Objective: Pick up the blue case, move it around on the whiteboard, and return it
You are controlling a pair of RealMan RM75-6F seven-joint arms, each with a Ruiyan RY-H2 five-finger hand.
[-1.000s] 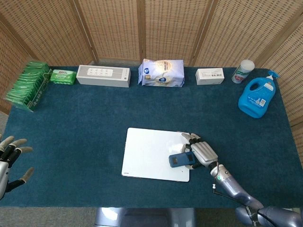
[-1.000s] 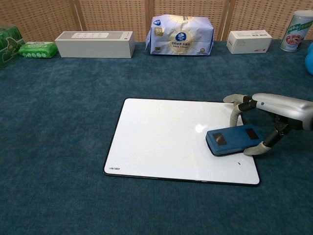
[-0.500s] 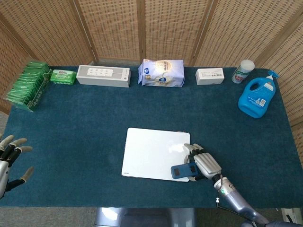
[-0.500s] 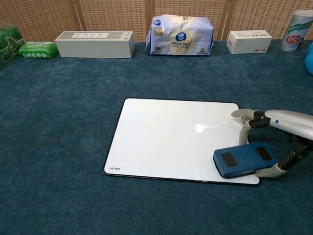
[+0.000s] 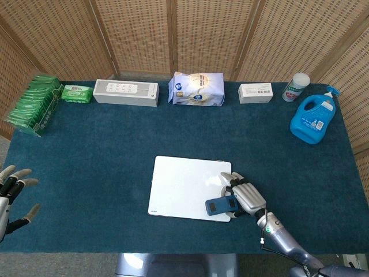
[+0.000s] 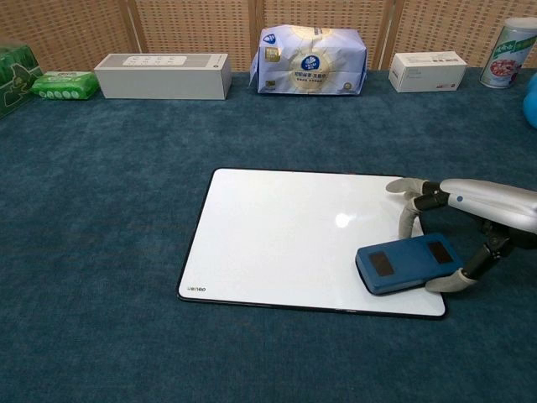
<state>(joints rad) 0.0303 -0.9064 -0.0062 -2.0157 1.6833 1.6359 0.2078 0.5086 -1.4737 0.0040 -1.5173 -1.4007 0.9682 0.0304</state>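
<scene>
The blue case [image 6: 408, 263] [image 5: 219, 205] lies flat on the near right part of the whiteboard [image 6: 285, 235] [image 5: 184, 184]. My right hand [image 6: 470, 222] [image 5: 247, 196] grips it from the right side, fingers over its far edge and thumb at its near edge. My left hand [image 5: 10, 193] hangs open at the far left near edge of the table, away from the board, and shows only in the head view.
Along the back edge stand green packets [image 5: 33, 104], a white power strip box [image 5: 125, 92], a tissue pack [image 5: 196, 88], a small white box [image 5: 255, 92], a canister [image 5: 296, 86] and a blue detergent bottle [image 5: 314, 118]. Dark blue cloth [image 5: 86, 150] covers the table.
My right hand slid the blue case toward the near right corner of the whiteboard, then back a little up and left. The left hand stayed put.
</scene>
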